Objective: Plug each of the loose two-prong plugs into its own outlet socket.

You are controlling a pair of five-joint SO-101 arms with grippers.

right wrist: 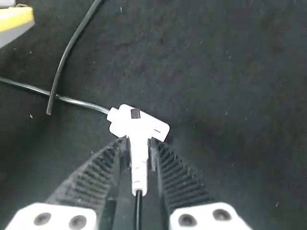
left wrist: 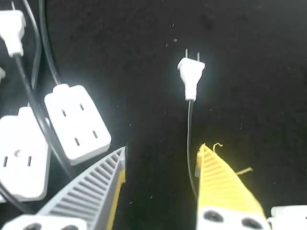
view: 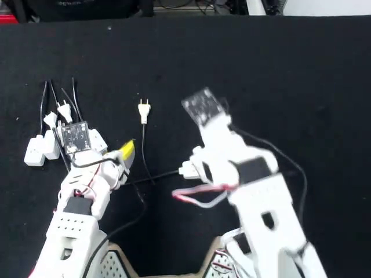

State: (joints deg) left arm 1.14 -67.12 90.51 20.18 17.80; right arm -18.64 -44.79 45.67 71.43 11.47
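A loose white two-prong plug (left wrist: 191,76) lies prongs-up on the black table (view: 278,81), and its cord runs back between my left gripper's fingers. My left gripper (left wrist: 163,151) is open just short of that plug (view: 144,110), its grey finger (left wrist: 96,187) beside a white outlet block (left wrist: 76,120). My right gripper (right wrist: 138,143) is shut on another white plug (right wrist: 138,165), whose front is above a small white socket piece (right wrist: 139,125). In the high view this right gripper (view: 188,169) sits near the table's middle.
A second outlet block (left wrist: 19,158) and further white plugs (view: 64,108) with black cords lie in a cluster at the left. A black cord (right wrist: 67,48) crosses the table between the arms. The far and right parts of the table are bare.
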